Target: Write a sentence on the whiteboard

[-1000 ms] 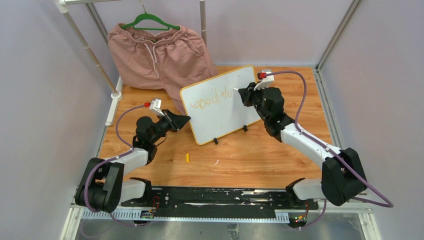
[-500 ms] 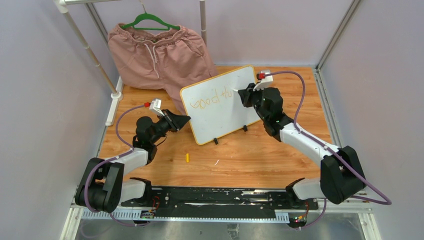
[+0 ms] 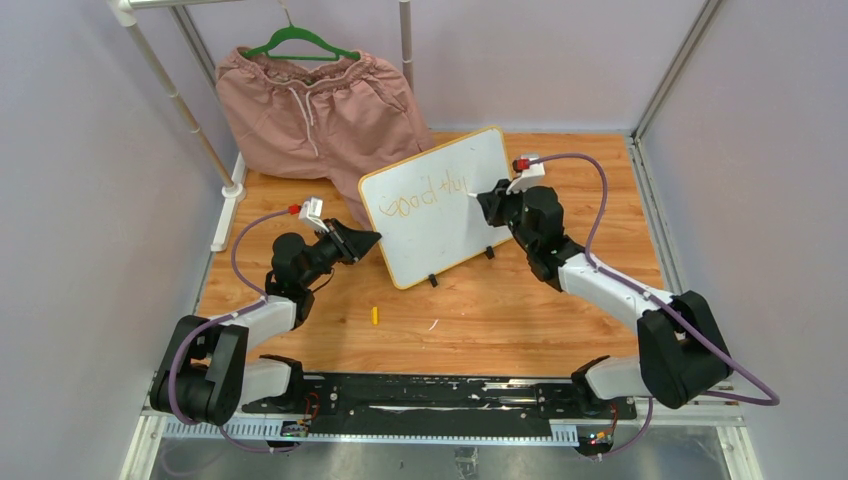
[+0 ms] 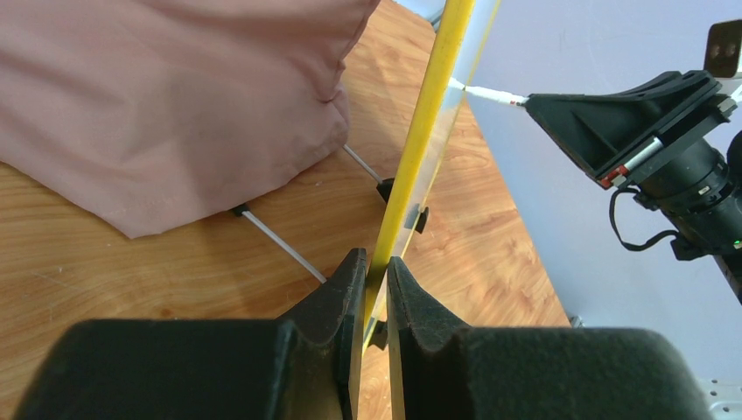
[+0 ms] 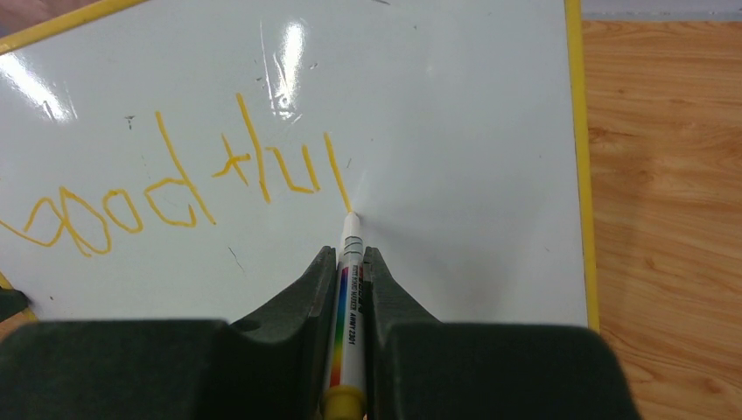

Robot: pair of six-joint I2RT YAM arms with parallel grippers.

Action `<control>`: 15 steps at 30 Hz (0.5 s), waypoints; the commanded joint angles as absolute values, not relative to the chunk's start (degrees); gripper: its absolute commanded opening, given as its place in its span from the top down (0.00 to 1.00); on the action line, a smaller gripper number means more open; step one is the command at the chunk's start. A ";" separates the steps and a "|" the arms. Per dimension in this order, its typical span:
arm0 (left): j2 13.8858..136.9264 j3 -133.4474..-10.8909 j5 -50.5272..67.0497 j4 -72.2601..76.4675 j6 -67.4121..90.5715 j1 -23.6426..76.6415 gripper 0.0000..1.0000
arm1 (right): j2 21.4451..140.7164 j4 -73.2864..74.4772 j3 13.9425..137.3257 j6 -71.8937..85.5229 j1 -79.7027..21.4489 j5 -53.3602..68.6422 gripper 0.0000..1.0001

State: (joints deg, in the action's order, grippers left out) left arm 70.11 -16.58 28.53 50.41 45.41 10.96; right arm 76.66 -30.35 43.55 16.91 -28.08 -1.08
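Observation:
The whiteboard [image 3: 430,245], white with a yellow frame and black clip feet, stands tilted on the wooden table. My left gripper [image 3: 372,238] is shut on its left edge; the left wrist view shows the yellow frame [image 4: 429,114] pinched between the black fingers of that gripper [image 4: 376,271]. My right gripper [image 3: 483,200] is shut on a white marker [image 5: 348,289], whose tip touches the board [image 5: 472,131] at the foot of a fresh stroke. The sentence [image 5: 175,188], in orange, reads "good" followed by "th" and one more upright stroke.
Pink shorts [image 3: 315,105] hang on a green hanger [image 3: 300,42] behind the board, draping onto the table. A small yellow cap [image 3: 375,315] and a white scrap [image 3: 432,325] lie in front of the board. White rack poles [image 3: 180,100] stand at the back left.
The right gripper has slid the marker down the board, adding a stroke after "th". The board's top has shifted slightly left. The left arm has held still.

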 commanded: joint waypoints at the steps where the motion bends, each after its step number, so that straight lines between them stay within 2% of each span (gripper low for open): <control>1: 69.17 -16.71 29.09 52.12 45.19 10.99 0.83 | 75.71 -30.32 42.34 17.60 -27.28 -0.92 1.00; 15: 68.93 -16.52 29.09 52.12 45.11 10.99 0.83 | 76.29 -30.59 48.16 17.47 -27.28 1.61 1.00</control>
State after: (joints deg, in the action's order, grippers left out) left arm 70.11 -16.58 28.56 50.41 45.41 10.96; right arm 76.79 -29.43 45.65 16.97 -28.08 0.05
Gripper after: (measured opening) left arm 0.173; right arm 0.149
